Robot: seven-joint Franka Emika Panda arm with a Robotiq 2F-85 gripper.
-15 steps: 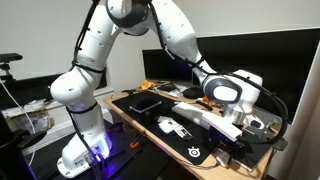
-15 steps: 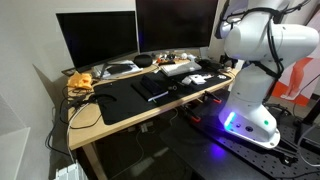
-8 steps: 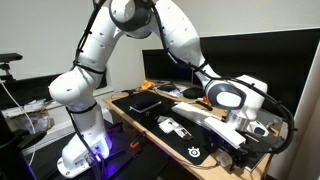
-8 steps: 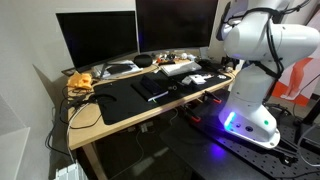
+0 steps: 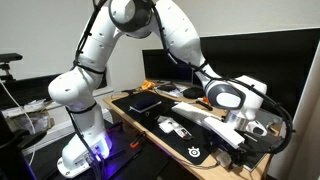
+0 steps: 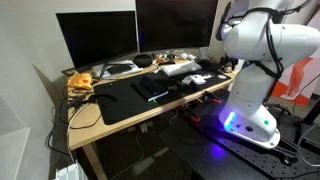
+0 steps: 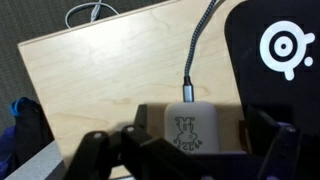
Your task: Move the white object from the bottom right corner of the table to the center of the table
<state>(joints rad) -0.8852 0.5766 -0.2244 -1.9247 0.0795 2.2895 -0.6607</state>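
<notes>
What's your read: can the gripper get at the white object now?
Likely yes: the open gripper straddles the white object, nothing covering it; its cable may tug.

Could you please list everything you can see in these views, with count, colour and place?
table: one, light-brown wood, under everything.
desk mat: one in the wrist view, black with a white logo, beside the white object.
monitors: two, black, at the table's back.
keyboard: one, white, in front of the monitors.
white object: one, white, on bare wood.
cable: one, grey, plugged into the white object.
robot arm: one, white, reaching over the table.
gripper: one, black, jaws open either side of the white object.
</notes>
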